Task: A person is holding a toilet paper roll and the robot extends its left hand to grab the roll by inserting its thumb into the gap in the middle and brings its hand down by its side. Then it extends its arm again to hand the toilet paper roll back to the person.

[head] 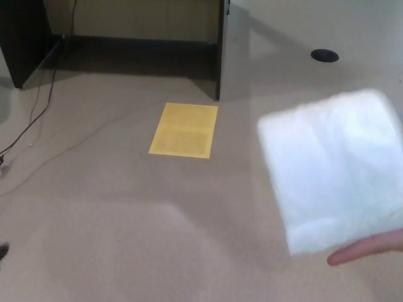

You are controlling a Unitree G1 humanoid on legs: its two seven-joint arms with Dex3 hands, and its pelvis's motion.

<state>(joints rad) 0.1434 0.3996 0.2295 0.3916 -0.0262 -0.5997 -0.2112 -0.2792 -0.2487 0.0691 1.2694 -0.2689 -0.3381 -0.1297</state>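
A white toilet paper roll (330, 170), blurred by motion, fills the right side of the head view above the floor. A person's finger (368, 246) shows under its lower right corner, holding it. The hole in the roll's middle does not show from here. At the left edge, low in the picture, a small dark tip (2, 251) pokes in; it looks like part of my left hand, far from the roll. Too little of it shows to read its state. My right hand is out of the picture.
A yellow sheet (183, 130) lies on the grey floor (126, 239). A dark desk panel (220, 50) stands behind it, with another dark leg (22, 38) at the far left. Cables (31, 119) trail along the left. A black round disc (324, 55) sits at the back right.
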